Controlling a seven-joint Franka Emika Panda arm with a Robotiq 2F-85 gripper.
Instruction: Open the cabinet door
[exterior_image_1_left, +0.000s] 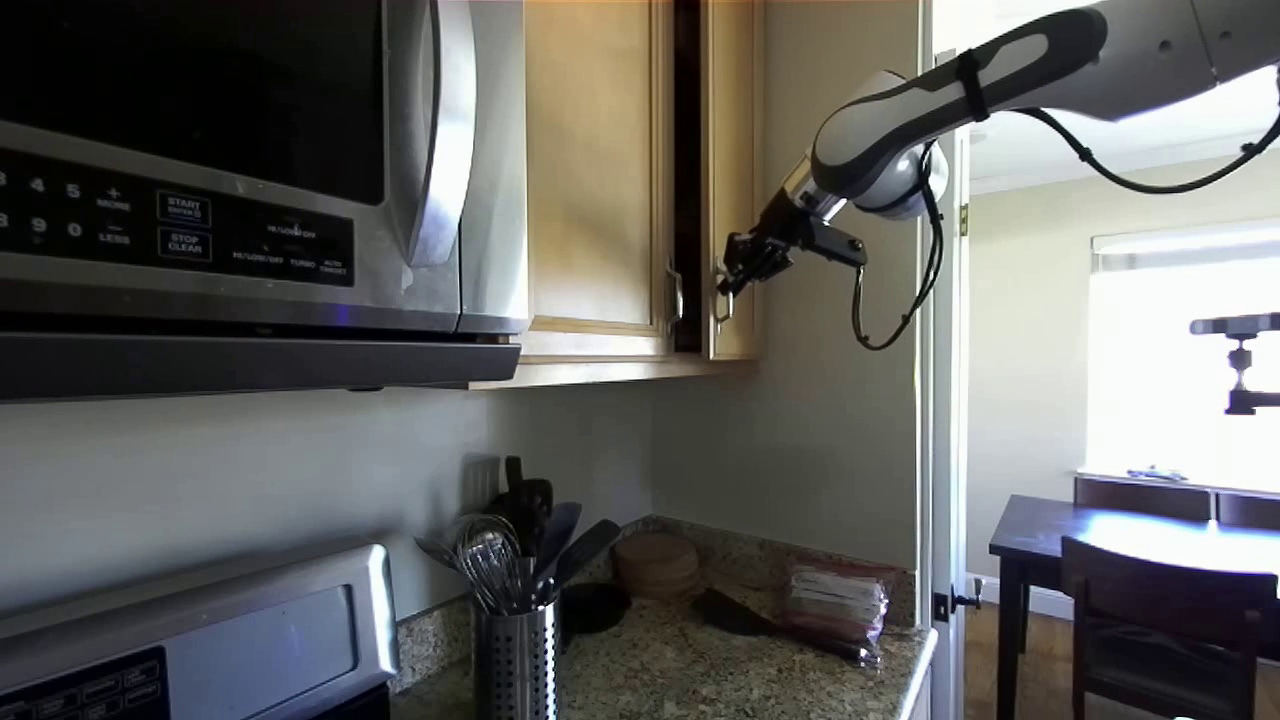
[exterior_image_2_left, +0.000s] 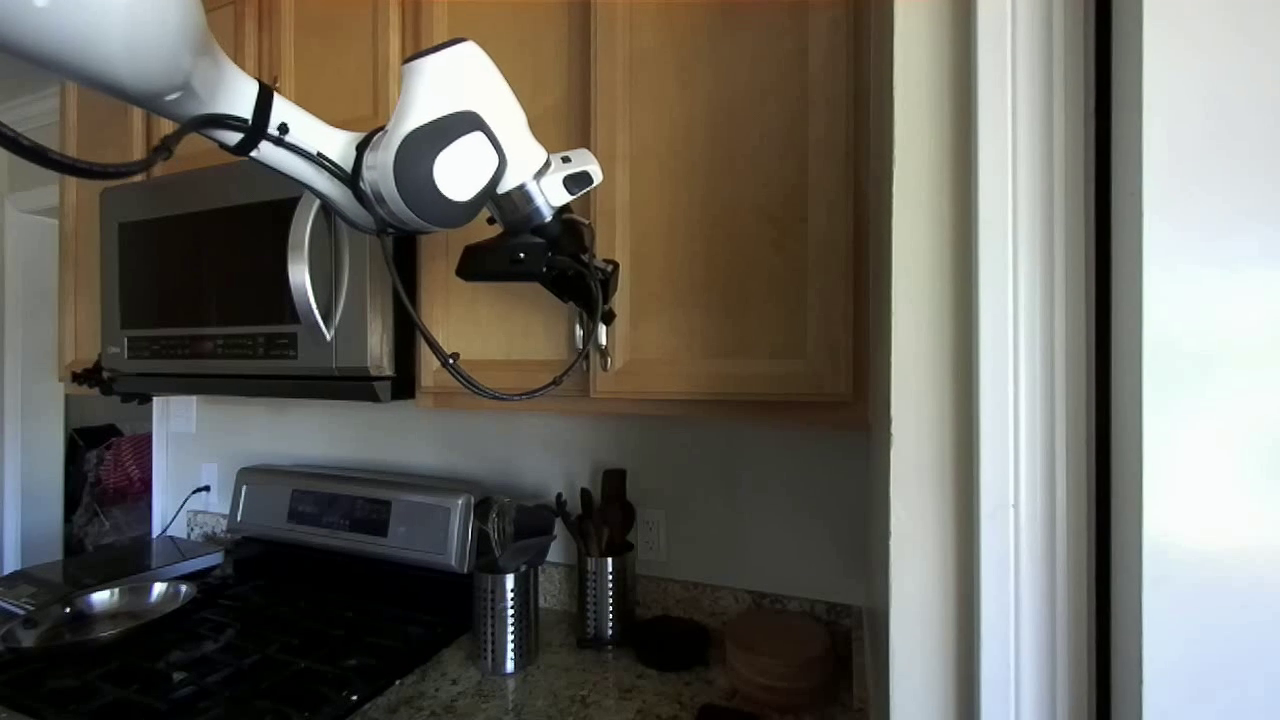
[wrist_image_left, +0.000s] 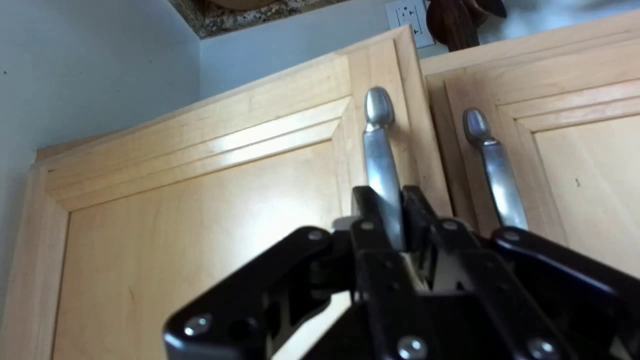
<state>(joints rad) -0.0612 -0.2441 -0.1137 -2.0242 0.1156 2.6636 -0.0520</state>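
In the wrist view, the Robotiq gripper (wrist_image_left: 389, 200) grasps the metal bar handle (wrist_image_left: 379, 150) of a wooden cabinet door (wrist_image_left: 200, 210), one black finger (wrist_image_left: 365, 212) to each side; the door spreads toward nine o'clock from the grip. The neighbouring door (wrist_image_left: 595, 165), with its matching handle (wrist_image_left: 504, 182), lies at about three o'clock. In an exterior view, the gripped door stands ajar beside a dark gap (exterior_image_1_left: 687, 180), with the microwave (exterior_image_1_left: 250, 190) near nine o'clock and a perforated steel utensil holder (exterior_image_1_left: 515, 665) at seven from the gripper.
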